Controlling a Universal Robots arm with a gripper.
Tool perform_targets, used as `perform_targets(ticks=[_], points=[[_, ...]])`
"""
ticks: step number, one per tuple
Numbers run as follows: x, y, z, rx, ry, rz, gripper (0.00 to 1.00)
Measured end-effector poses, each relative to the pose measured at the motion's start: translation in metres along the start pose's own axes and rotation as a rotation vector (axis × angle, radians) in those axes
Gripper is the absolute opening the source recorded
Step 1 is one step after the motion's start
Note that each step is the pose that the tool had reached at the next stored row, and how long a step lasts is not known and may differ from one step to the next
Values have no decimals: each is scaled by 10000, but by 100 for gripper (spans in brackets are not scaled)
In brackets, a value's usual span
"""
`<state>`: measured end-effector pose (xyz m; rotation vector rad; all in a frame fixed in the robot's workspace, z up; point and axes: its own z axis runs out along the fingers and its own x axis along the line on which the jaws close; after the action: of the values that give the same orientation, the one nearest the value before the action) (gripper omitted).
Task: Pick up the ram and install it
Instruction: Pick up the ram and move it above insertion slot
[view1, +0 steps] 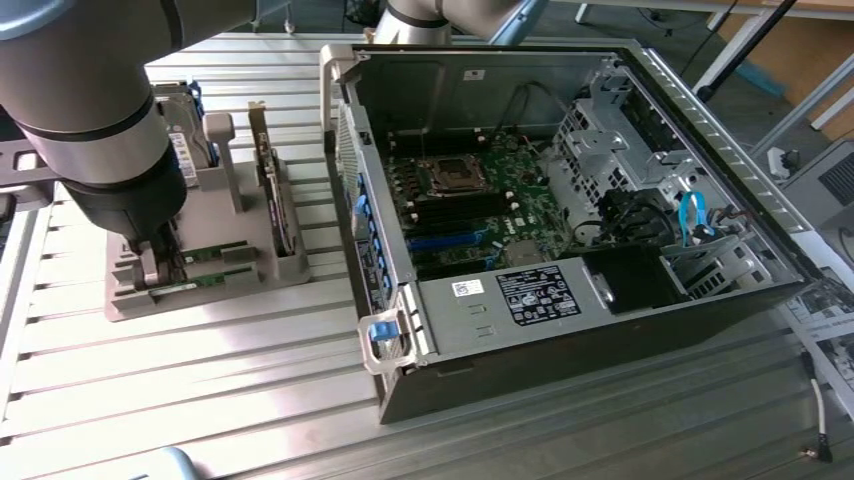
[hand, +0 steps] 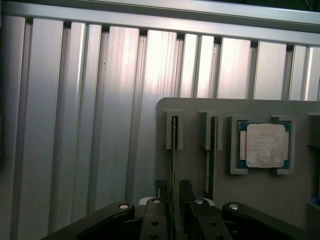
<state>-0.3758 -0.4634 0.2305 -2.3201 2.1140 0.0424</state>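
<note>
We see the ram (hand: 173, 145) standing on its long edge in a narrow slot of a grey holder (hand: 260, 200), which sits on the ribbed aluminium worktop (hand: 75, 125). Small end brackets keep the stick vertical. Stood up like this, it offers both flat faces for a pinch from above, which we take to be the reason for the fixture. A second stick (hand: 211, 150) stands parallel in the neighbouring slot, just beside it. A square processor chip (hand: 263, 145) lies flat in its own recess on the far side of that second stick.

In the exterior view the arm (view1: 94, 110) reaches straight down over the holder at that view's left. It is well apart from the open computer case (view1: 441, 90), whose motherboard (view1: 494, 175) lies exposed with the side panel off, so a part can go in from above.

The fingers (hand: 161, 189) are apart and straddle the ram, one on each flat face, lined up along its length. A thin gap shows on either side of the board, so we judge that they are not pressing on it. The stick sits in its slot, unlifted, and nothing is held. The grasp is set up but not closed, and the install has not begun.
</note>
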Motion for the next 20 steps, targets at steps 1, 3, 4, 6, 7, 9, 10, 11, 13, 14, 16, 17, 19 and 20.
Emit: perform_targets(ticks=[1,3,4,6,7,9,10,11,13,14,16,17,19,20], points=[[0,0,8,0,0,0,24],[1,0,24,0,0,0,24],[1,0,33,0,-1,0,24],[1,0,45,0,0,0,24],[1,0,45,-1,1,0,24],[1,0,45,-2,1,0,24],[1,-1,46,-1,1,0,24],[1,-3,47,2,-1,1,24],[3,-24,47,2,-1,-1,24],[5,-41,46,1,-1,0,24],[8,-72,45,1,0,0,24],[9,-88,45,1,0,0,24],[12,-119,45,1,0,0,24],[13,-133,44,0,0,0,24]])
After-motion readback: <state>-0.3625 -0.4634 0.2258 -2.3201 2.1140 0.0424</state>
